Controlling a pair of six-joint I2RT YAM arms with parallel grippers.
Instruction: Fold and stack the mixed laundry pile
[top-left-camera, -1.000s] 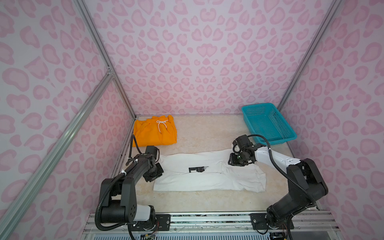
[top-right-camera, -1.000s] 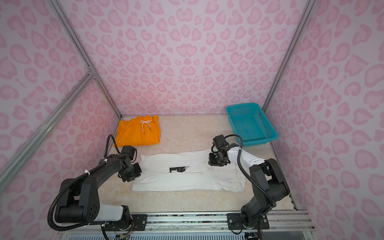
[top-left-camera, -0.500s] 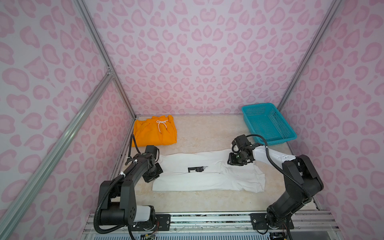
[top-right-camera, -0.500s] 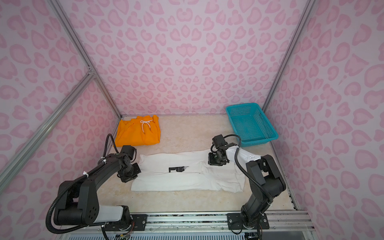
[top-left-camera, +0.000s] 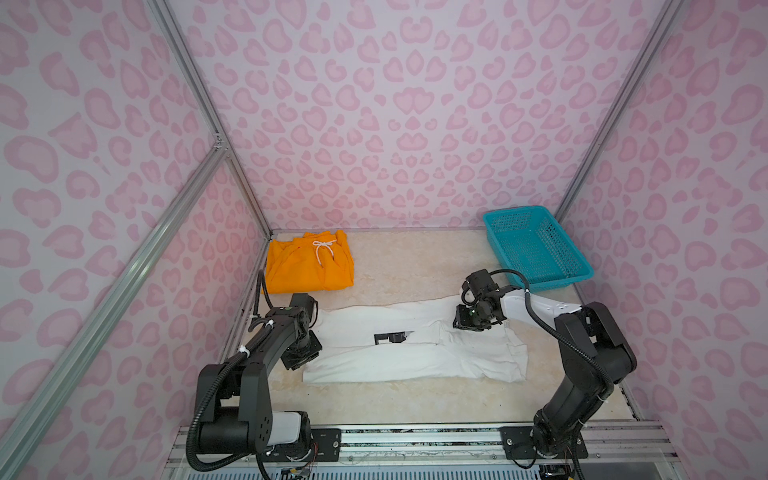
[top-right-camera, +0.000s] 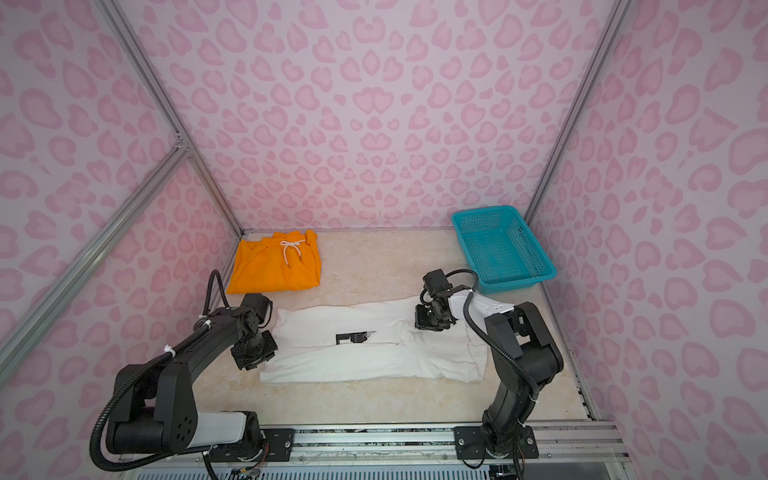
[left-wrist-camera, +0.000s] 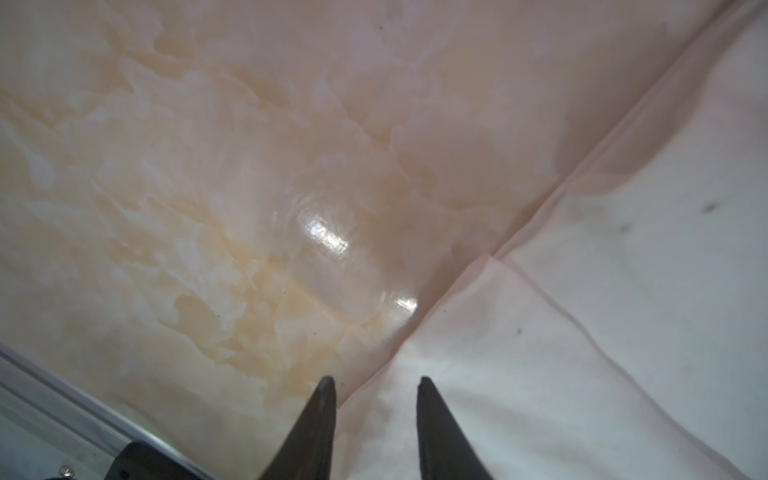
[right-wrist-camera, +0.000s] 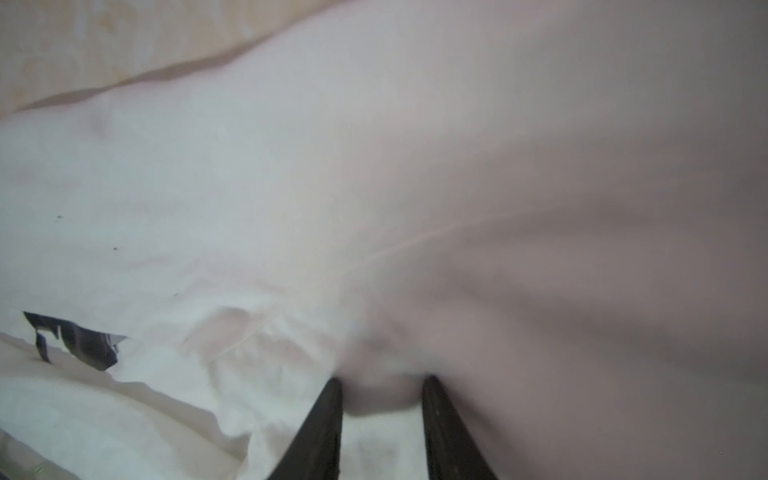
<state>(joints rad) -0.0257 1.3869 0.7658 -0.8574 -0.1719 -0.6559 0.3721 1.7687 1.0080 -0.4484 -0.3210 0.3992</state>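
The left gripper (left-wrist-camera: 374, 384) hangs low over the left end of the T-shirt (top-left-camera: 415, 357). Its fingers are partly apart and straddle the shirt's edge, one tip over bare table (top-left-camera: 415, 266) and one over cloth, with nothing pinched between them. The right gripper (right-wrist-camera: 384, 384) is partly open, with its fingertips on the shirt toward its right end, on the half nearer the far edge. Cloth bulges between the fingertips and creases lie around them.

The shirt lies as a long flat band across the middle of the table, from close to the left edge toward the right edge. It is already folded lengthwise, with a sliver of black print (top-left-camera: 392, 336) showing at the seam in the middle. The orange shorts (top-left-camera: 307, 266) sit folded in the far left corner, well apart from the shirt. A teal basket (top-left-camera: 557, 282) stands in the far right corner.

The shirt looks light, thin and limp, and the table is glossy, so it will likely slide and sag rather than hold a shape. A pinch in mid-panel probably lifts only the top layer. I judge the better hold to be through both layers at the two corners of one short end, with the grippers level, so the fold carries over square.
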